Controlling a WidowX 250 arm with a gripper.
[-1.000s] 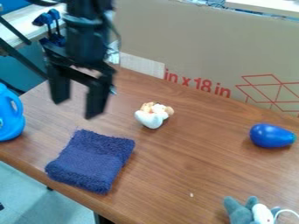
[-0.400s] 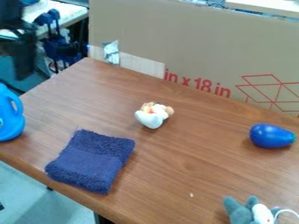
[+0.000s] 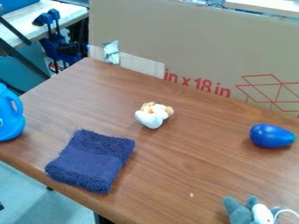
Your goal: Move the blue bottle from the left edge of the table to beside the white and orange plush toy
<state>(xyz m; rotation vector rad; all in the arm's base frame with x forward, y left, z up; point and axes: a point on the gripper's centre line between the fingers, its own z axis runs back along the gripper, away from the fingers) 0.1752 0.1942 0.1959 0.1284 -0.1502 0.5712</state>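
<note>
A folded dark blue cloth (image 3: 92,161) lies flat near the front left of the wooden table (image 3: 192,162). Behind it and to the right, close to the middle, sits a small white and tan figurine (image 3: 153,115). A shiny blue egg-shaped toy (image 3: 272,135) with a green tip rests on its side at the right. At the bottom right is a grey and white plush toy (image 3: 251,212), partly cut off by the view's edge.
A blue plastic jug (image 3: 9,114) stands at the left edge. Along the table's back runs a tall cardboard panel (image 3: 198,48) with red print. Blue clamps (image 3: 53,37) are beyond the back left corner.
The arm and its gripper moved left from above the cloth and out at the upper left. The cloth, figurine, blue toy, plush and jug kept their places.
</note>
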